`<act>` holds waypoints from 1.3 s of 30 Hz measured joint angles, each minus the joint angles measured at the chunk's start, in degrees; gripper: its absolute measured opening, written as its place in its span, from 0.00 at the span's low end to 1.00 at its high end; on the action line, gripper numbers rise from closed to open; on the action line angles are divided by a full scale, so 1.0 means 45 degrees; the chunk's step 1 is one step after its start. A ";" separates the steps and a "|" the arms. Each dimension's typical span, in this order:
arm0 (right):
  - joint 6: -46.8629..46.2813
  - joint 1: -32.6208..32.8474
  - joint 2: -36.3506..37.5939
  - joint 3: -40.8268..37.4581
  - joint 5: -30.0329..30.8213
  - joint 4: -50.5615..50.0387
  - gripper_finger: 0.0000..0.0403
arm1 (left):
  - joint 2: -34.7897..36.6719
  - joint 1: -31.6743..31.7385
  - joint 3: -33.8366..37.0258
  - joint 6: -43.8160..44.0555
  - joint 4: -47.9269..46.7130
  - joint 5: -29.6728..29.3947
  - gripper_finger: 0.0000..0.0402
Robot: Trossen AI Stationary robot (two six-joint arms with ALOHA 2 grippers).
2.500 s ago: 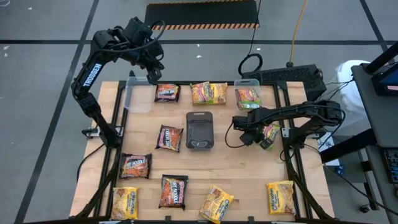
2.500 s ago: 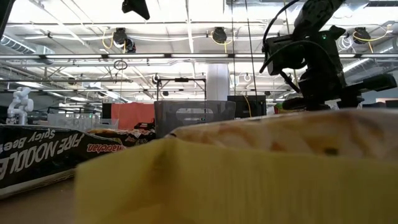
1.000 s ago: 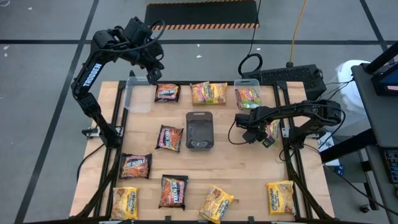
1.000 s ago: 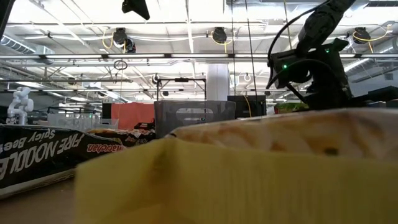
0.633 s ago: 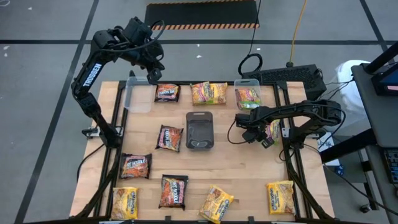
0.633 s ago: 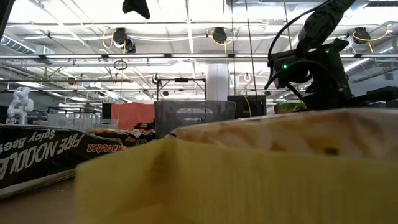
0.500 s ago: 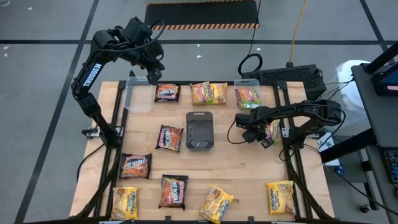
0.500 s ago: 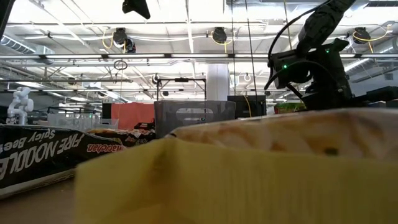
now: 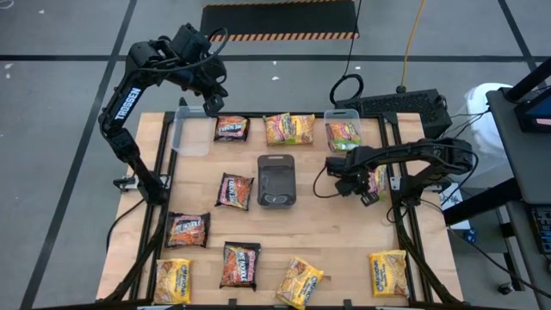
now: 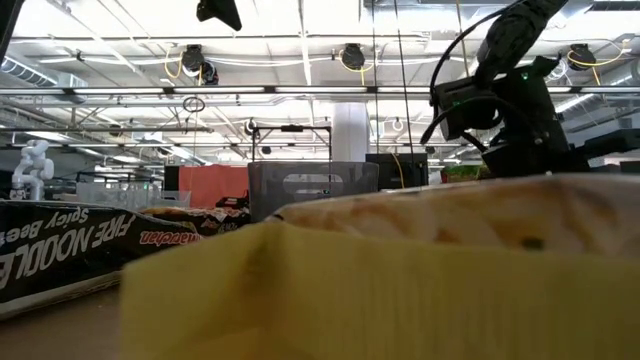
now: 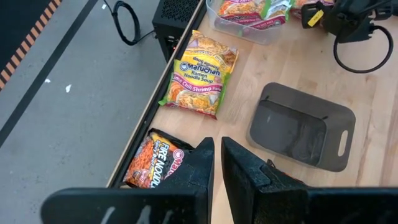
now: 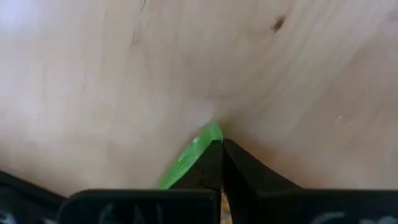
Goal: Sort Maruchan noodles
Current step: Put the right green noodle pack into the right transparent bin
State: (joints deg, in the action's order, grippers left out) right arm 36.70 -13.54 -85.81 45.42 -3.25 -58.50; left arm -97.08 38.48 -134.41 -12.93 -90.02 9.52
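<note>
Right end effector (image 9: 372,191) closed onto green-edged packet (image 12: 189,154) | grey tray (image 9: 276,180) nearby | left idle

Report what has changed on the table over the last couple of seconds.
The right gripper slid a little toward the table's right edge over the green-edged packet and shut on that packet's green edge. The left gripper stayed above the table's far-left corner; the other packets and the grey tray did not move.

"Maruchan Ramen Noodle Soup, Lime Chili Shrimp" is showing on yellow packet (image 11: 199,73); "FIRE NOODLE" on dark packet (image 11: 155,163); "TROSSEN" on left arm (image 9: 124,102).
</note>
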 joint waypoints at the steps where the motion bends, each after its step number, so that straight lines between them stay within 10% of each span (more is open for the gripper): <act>1: -0.0120 0.0000 0.0052 0.0124 -0.0005 -0.0176 0.00 | 0.0000 0.0000 0.0000 -0.0009 0.0005 0.0001 0.09; 39: -0.7916 -0.0005 0.6961 0.2770 0.0111 0.0873 0.00 | 0.0000 0.0000 0.0000 -0.1103 0.0015 0.0001 0.09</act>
State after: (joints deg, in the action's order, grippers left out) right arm 1.08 -13.56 -54.49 57.89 -2.75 -54.57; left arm -97.08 38.48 -134.41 -17.89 -89.95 9.52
